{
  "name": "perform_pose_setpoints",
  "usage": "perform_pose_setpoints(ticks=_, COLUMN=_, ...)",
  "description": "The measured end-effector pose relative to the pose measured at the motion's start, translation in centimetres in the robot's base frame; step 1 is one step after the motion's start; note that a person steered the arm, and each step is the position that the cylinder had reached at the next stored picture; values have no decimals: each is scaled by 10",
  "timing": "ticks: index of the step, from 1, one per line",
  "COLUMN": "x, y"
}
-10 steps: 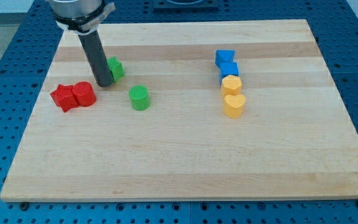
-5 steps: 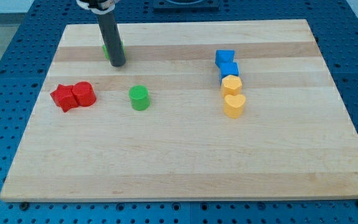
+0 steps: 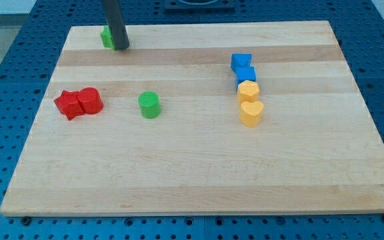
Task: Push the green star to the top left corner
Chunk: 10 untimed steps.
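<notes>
The green star (image 3: 106, 37) lies near the board's top edge at the view's upper left, partly hidden behind my rod. My tip (image 3: 122, 47) rests on the board just right of and slightly below the star, touching it or nearly so. The rod rises out of the top of the view.
A green cylinder (image 3: 149, 105) stands left of centre. A red star (image 3: 67, 105) and a red cylinder (image 3: 90, 101) touch at the left. At the right, two blue blocks (image 3: 243, 65), a yellow block (image 3: 248, 91) and a yellow heart (image 3: 251, 113) form a column. The wooden board (image 3: 199, 173) ends on blue pegboard.
My tip has moved toward the view's top, pushing the green star from beside the red blocks up to near the board's top edge and slightly left.
</notes>
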<state>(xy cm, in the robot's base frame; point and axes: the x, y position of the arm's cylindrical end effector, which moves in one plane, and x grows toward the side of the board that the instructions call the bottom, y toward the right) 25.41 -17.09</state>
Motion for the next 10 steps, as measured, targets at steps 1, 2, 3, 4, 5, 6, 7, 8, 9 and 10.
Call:
perform_pose_setpoints(ticks=1, x=-11, y=0)
perform_pose_setpoints(ticks=2, x=-17, y=0)
perform_pose_setpoints(ticks=3, x=-19, y=5)
perform_pose_setpoints(ticks=4, x=-21, y=5)
perform_pose_setpoints(ticks=5, x=-22, y=-3)
perform_pose_setpoints(ticks=6, x=-22, y=-16)
perform_pose_setpoints(ticks=7, x=-22, y=-27)
perform_pose_setpoints(ticks=8, x=-24, y=-40)
perform_pose_setpoints(ticks=9, x=-24, y=-49)
perform_pose_setpoints(ticks=10, x=-24, y=-49)
